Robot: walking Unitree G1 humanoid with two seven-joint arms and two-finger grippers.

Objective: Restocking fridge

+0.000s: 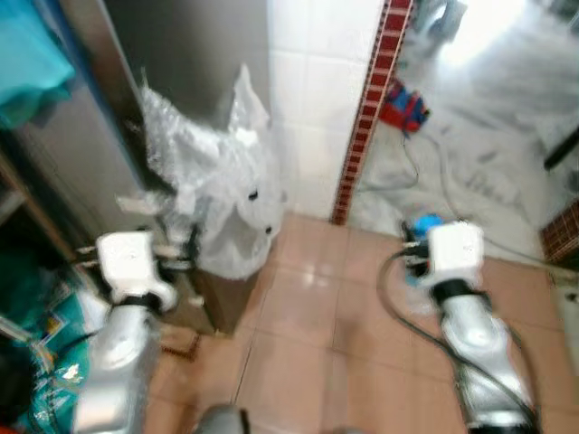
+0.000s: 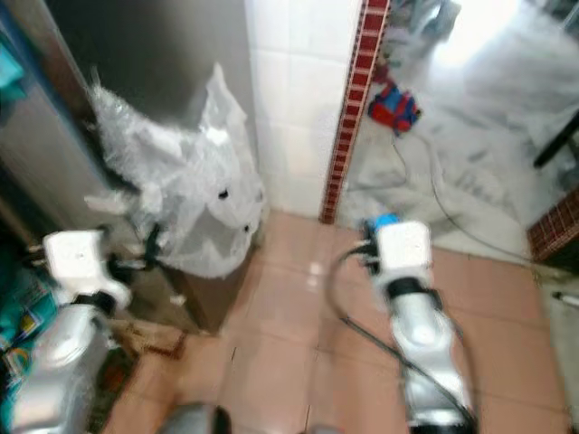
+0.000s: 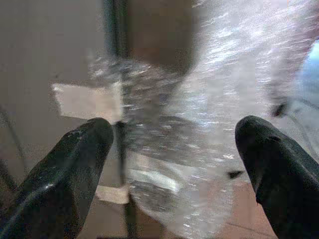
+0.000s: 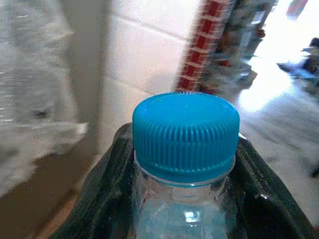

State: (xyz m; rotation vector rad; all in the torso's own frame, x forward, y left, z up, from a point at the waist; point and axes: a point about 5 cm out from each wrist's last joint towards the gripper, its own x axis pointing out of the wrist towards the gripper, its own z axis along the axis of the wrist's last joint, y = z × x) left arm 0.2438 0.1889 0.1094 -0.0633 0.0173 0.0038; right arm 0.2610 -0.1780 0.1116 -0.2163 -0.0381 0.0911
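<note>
Clamped between the black fingers (image 4: 107,189) of the right gripper (image 4: 185,199): a clear bottle (image 4: 182,219) with a ribbed blue cap (image 4: 185,134), standing upright, fingers pressed against both sides of the neck just under the cap. Seen from the head, held out over pinkish floor tiles (image 1: 308,334), blue cap (image 1: 425,222) peeking out beyond the white wrist block of the right arm (image 1: 470,325), near a corner of white wall tiles (image 1: 317,99) edged with a red mosaic strip (image 1: 366,108).

To the left, the left gripper (image 3: 174,159), fingers (image 3: 75,169) spread wide with nothing between them, pointed at a crumpled mass of clear plastic wrap (image 1: 217,181) bunched against the dark steel side of the fridge (image 1: 181,54). Wrap just ahead of the open fingers, not touching so far as can be told; strips of pale tape (image 3: 87,102) on it. Left arm (image 1: 127,316) raised beside the fridge, teal items (image 1: 32,54) at the far left edge.

Bottle well apart from the fridge and the wrap, off to the right side of the scene, with the bare tiled floor between the two arms. Beyond the strip, a pale marbled floor (image 1: 488,154) with a dark cable (image 1: 434,172) trailing across it and a red and blue object (image 1: 404,107) lying near the wall. Whole scene softened by motion blur.
</note>
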